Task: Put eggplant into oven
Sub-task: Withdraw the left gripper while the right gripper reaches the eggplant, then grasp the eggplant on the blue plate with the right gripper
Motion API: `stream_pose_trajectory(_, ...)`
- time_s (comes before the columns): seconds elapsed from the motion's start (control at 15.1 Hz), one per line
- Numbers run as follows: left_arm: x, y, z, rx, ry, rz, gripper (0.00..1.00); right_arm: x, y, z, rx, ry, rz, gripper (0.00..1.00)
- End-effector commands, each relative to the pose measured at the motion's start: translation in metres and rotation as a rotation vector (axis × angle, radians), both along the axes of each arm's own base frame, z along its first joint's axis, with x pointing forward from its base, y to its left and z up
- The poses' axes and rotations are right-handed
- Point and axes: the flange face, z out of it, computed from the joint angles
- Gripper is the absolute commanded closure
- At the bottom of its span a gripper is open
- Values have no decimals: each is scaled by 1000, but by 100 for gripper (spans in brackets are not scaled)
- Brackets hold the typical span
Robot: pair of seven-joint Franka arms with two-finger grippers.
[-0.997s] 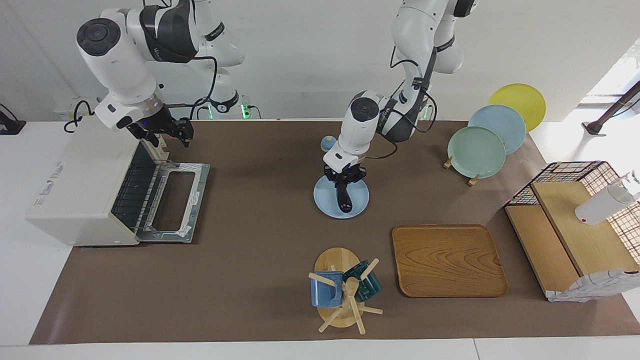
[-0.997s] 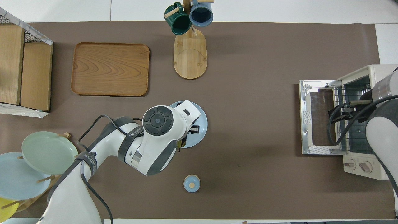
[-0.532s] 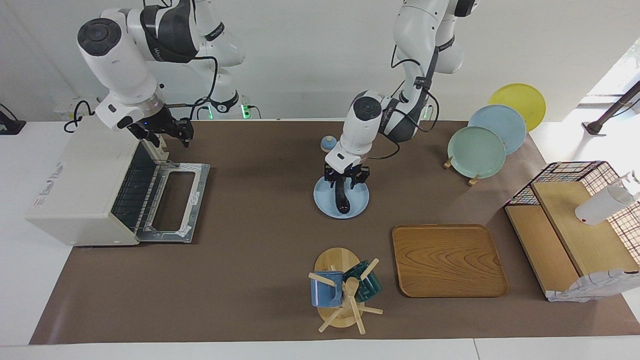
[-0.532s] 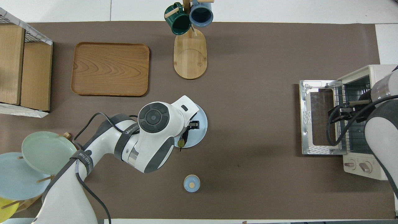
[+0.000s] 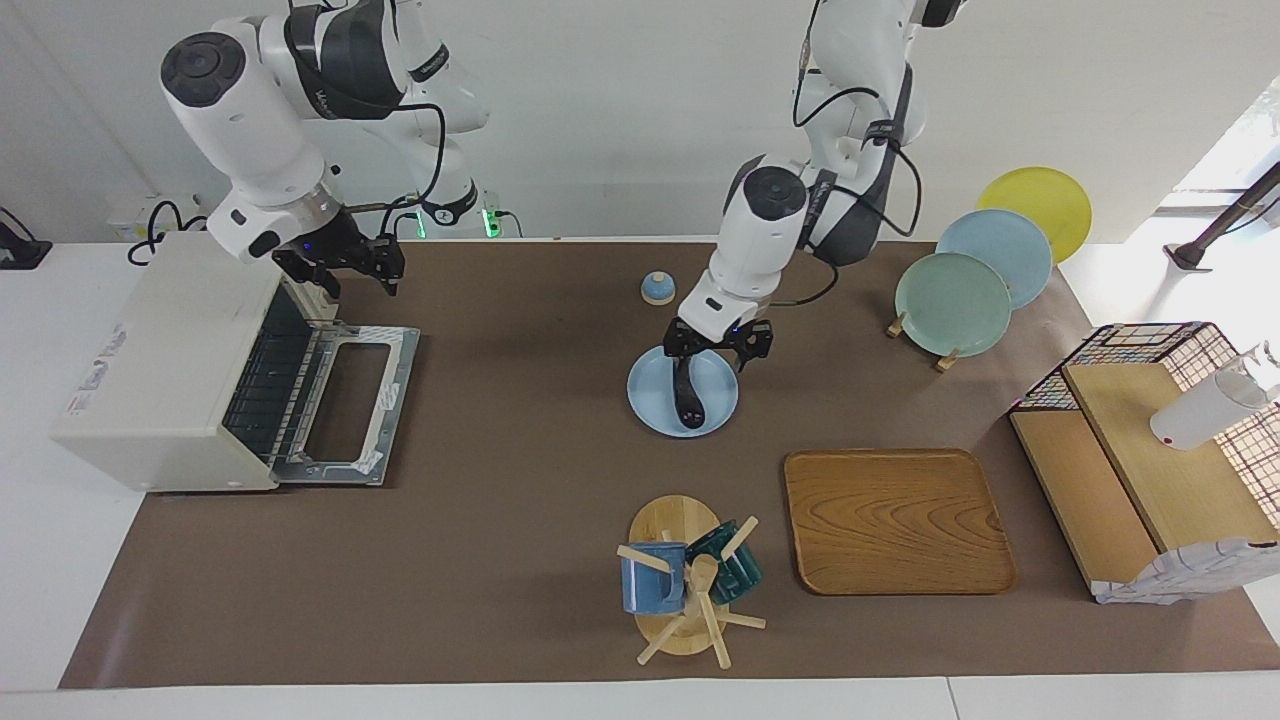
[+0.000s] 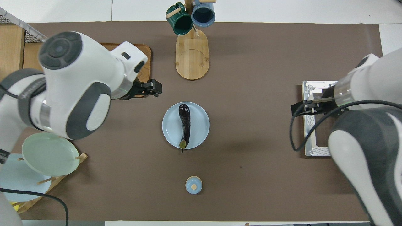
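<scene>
Your left hand is released, raised and to one side of the pale blue plate where the glossy dark purple eggplant lies. Grip it mid-body. The cream-white toaster oven stands open; right hand, unclenched, is moving away from it, near its door.

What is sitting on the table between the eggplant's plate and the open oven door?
Nothing: in the overhead view only bare brown mat lies between the plate and the oven door.

A rectangular wooden tray, a wooden mug tree and a small round blue lid are seen on brown matting.
</scene>
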Motion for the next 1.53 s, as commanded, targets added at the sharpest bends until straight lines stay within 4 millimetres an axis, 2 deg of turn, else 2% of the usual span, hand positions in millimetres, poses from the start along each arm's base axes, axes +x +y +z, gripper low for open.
stream_pose_trajectory(0.0, -3, 43, 34, 3, -5, -18, 0, 4, 96, 6, 28, -36, -14, 0)
stream_pose_trajectory(0.13, -8, 73, 50, 20, 6, -54, 0, 26, 154, -7, 42, -37, -76, 0)
stream_pose_trajectory(0.2, -12, 85, 57, 27, 16, -78, 0, 29, 201, -24, 31, -49, -55, 0)
stream_pose_trajectory(0.27, -17, 94, 62, 31, 30, -88, 0, 27, 239, -39, 11, -74, -61, 0)
stream_pose_trajectory(0.33, -24, 99, 66, 37, 47, -89, 0, 27, 267, -57, -13, -95, -72, 0)
stream_pose_trajectory(0.4, -31, 102, 66, 42, 63, -90, 0, 23, 303, -74, -31, -106, -70, 0)
stream_pose_trajectory(0.47, -36, 104, 66, 46, 70, -90, 0, 17, 346, -97, -53, -132, -69, 0)
stream_pose_trajectory(0.53, -41, 106, 61, 69, 79, -94, 0, 19, 379, -117, -52, -170, -72, 0)
stream_pose_trajectory(0.6, -45, 108, 60, 88, 84, -95, 0, 24, 389, -130, -31, -188, -78, 0)
stream_pose_trajectory(0.66, -45, 108, 59, 88, 85, -96, 0, 24, 393, -134, -11, -206, -72, 0)
stream_pose_trajectory(0.73, -46, 107, 60, 92, 89, -101, 0, 18, 399, -142, -4, -208, -61, 0)
stream_pose_trajectory(0.86, -45, 117, 67, 94, 100, -118, 0, -8, 424, -166, 8, -213, -8, 0)
stream_pose_trajectory(0.93, -46, 118, 72, 94, 105, -125, 0, -14, 425, -179, 2, -208, 0, 0)
stream_pose_trajectory(1.13, -44, 121, 85, 93, 109, -123, 0, -21, 427, -196, -10, -210, 22, 9)
stream_pose_trajectory(1.2, -43, 124, 87, 91, 107, -115, 0, -24, 426, -203, -12, -207, 27, 9)
stream_pose_trajectory(1.46, -31, 131, 89, 69, 37, -89, 0, -26, 425, -207, -19, -203, 29, 9)
